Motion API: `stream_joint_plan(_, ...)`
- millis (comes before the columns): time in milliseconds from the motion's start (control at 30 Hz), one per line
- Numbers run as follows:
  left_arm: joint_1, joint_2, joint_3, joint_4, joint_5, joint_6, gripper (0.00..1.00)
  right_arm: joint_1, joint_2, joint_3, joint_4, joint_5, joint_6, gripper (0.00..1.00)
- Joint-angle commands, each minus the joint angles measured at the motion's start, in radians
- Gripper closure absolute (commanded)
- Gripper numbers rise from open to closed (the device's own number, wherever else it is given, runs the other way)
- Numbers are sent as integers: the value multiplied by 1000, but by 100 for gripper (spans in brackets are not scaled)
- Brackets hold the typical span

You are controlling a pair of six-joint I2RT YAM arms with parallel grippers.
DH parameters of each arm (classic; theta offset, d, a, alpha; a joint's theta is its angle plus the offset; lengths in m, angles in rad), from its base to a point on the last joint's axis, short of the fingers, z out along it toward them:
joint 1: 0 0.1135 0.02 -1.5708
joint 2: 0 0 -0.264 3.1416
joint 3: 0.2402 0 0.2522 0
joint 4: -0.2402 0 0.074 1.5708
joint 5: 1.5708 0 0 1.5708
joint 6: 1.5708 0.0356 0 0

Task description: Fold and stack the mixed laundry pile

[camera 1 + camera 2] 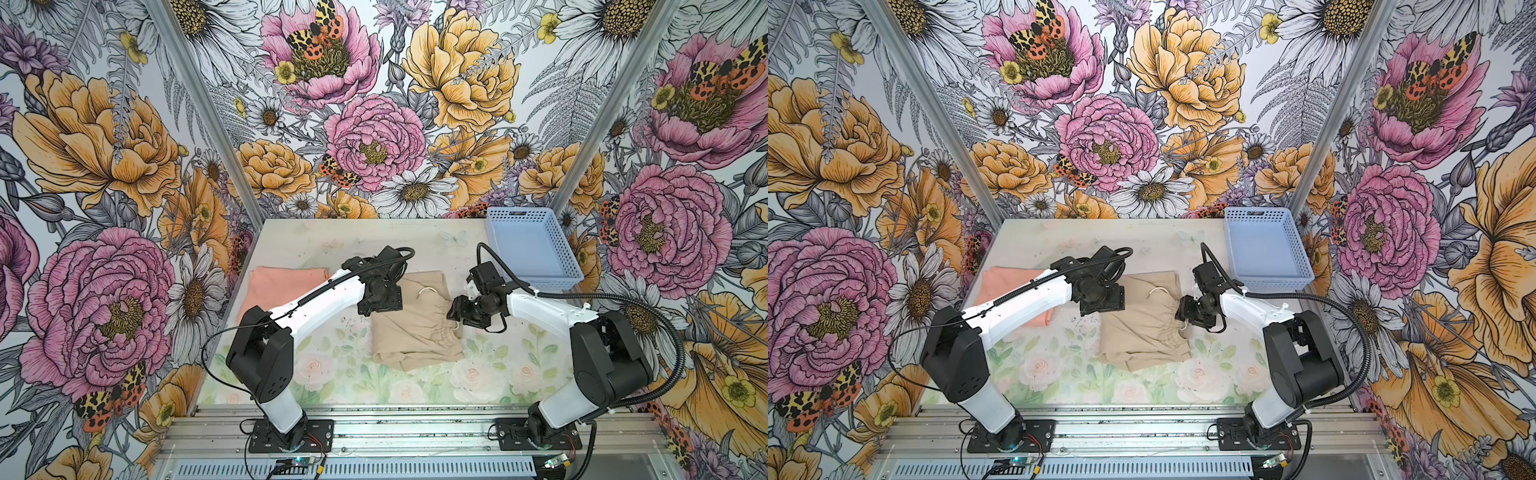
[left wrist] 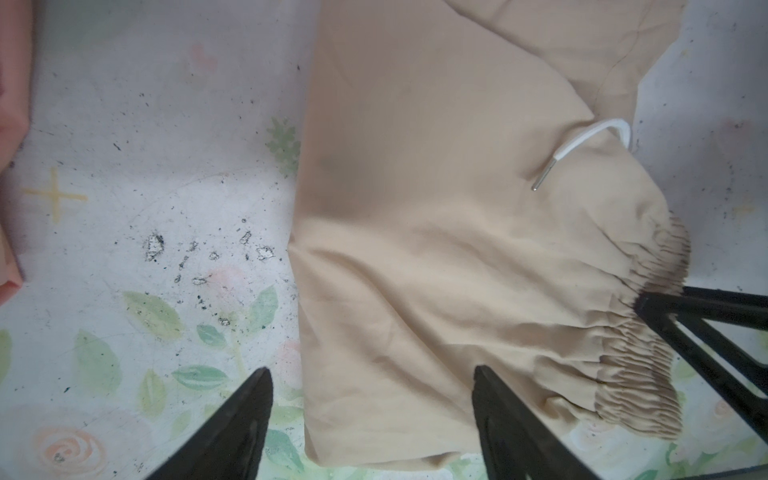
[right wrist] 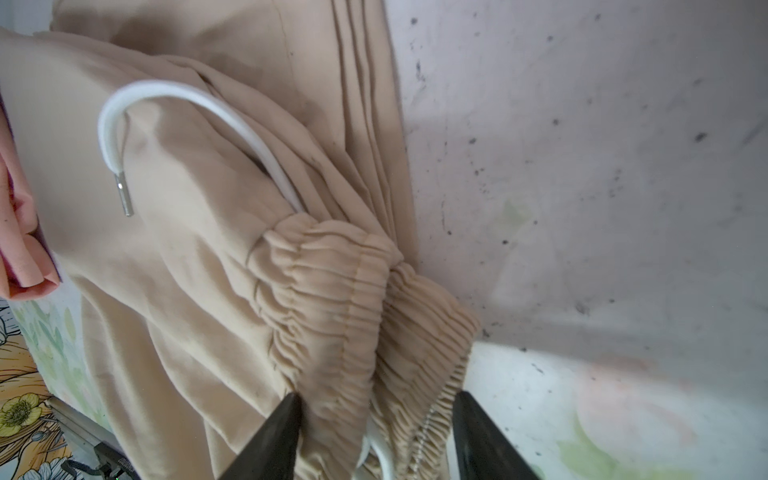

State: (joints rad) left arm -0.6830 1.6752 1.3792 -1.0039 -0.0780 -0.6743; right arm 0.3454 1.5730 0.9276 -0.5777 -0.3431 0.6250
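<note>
The beige-tan garment (image 1: 407,332) (image 1: 1142,332) lies folded in the middle of the table, its white drawstring (image 3: 174,95) looped on top. The salmon-peach T-shirt (image 1: 278,286) (image 1: 1005,282) lies folded at the left, partly under the left arm, with its graphic hidden. My left gripper (image 2: 370,370) hovers open above the beige garment's left edge, holding nothing. My right gripper (image 3: 378,395) (image 1: 455,313) is at the garment's right side. Its jaws stand apart astride the gathered waistband (image 3: 332,299); one finger touches the cloth and the other is just clear of it.
A light blue perforated basket (image 1: 552,282) (image 1: 1273,282) stands at the table's back right, close behind the right wrist. The floral table surface (image 1: 332,374) shows bare in front of the garments. Floral walls close in three sides.
</note>
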Motion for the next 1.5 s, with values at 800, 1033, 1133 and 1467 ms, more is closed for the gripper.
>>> stream_joint_plan(800, -4, -63, -56, 21, -1, -9, 23, 9, -33, -9, 202, -26, 8, 94)
stream_joint_plan(1033, 9, -80, -79, 23, -7, -11, 23, 17, -96, 82, 138, -105, -82, 100)
stream_joint_plan(1133, 10, -72, -74, 25, -8, -5, 23, 16, -64, 104, 131, -116, -145, 100)
stream_joint_plan(1467, 10, -1, -97, 74, 2, 19, 23, -17, 149, 158, 161, -54, -280, 100)
